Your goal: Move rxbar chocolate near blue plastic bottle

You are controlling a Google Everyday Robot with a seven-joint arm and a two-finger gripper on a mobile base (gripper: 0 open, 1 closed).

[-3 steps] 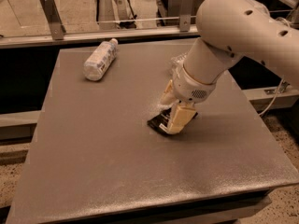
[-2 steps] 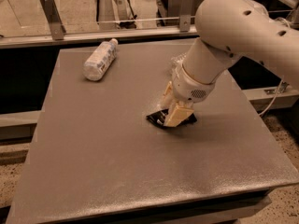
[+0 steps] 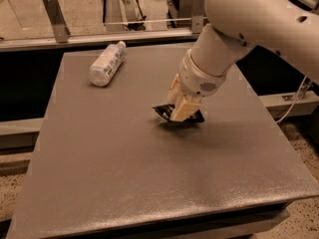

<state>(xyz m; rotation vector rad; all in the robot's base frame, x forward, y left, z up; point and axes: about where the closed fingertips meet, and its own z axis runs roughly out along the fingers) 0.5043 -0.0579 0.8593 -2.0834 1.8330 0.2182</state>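
The rxbar chocolate (image 3: pixel 194 118) showed as a small, flat, black wrapper. Its lettering could not be read. It was located slightly right of the centre of the grey table (image 3: pixel 124 173), with a dark shadow directly beneath it. Whether any part of it touched the surface could not be determined.

The gripper (image 3: pixel 173 111) was positioned directly over the bar, at the end of the white arm (image 3: pixel 239 29), which entered from the upper right. Its cream fingers (image 3: pixel 185 106) were closed on the wrapper, one on each side. Black ends of the wrapper protruded to the left and right of the fingers.

The blue plastic bottle (image 3: pixel 105 64) lay on its side near the far left corner of the table, white cap toward the rear edge. It was well apart from the bar.

Bare table surface extended between the bar and the bottle. A wide bare area lay toward the near edge. The right edge was the closest to the gripper. A metal rail (image 3: pixel 99 36) ran behind the rear edge.
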